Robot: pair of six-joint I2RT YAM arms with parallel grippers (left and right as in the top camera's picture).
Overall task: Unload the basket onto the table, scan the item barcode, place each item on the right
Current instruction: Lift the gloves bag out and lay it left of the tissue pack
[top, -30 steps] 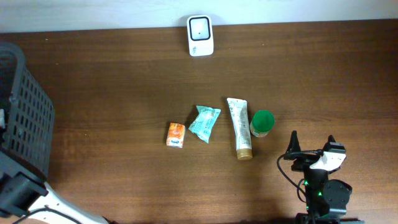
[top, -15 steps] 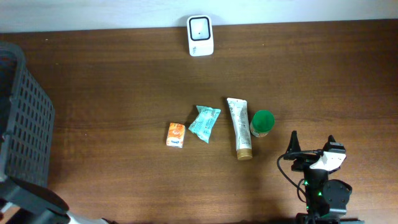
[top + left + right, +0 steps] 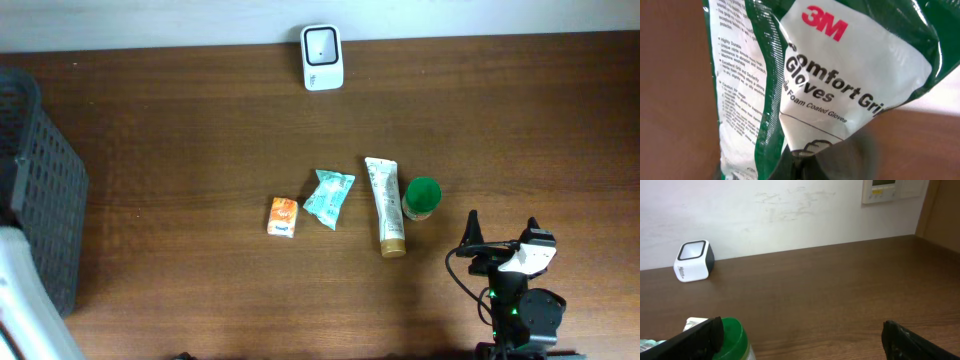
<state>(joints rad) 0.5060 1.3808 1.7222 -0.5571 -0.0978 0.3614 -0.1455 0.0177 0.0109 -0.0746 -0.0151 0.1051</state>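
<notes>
Left gripper [image 3: 812, 167] is clenched on the 3M glove packet [image 3: 840, 85], which fills the left wrist view and hangs pinched at its near end. No barcode shows on the face toward the camera.

Change over the last second: in the overhead view the dark arm parts at the lower-left corner are gone. A pale shape [image 3: 25, 300] sits there beside the basket [image 3: 40, 190]; whether it is arm or packet I cannot tell.

Right gripper [image 3: 501, 232] has not moved and its jaws are wide and empty. The green-lidded jar [image 3: 421, 197] is just left of it, and the scanner [image 3: 322, 57] is well ahead.

Judgement: the packet is picked up and in transit but not yet scanned. It still has to cross to the scanner, barcode side turned to it.
</notes>
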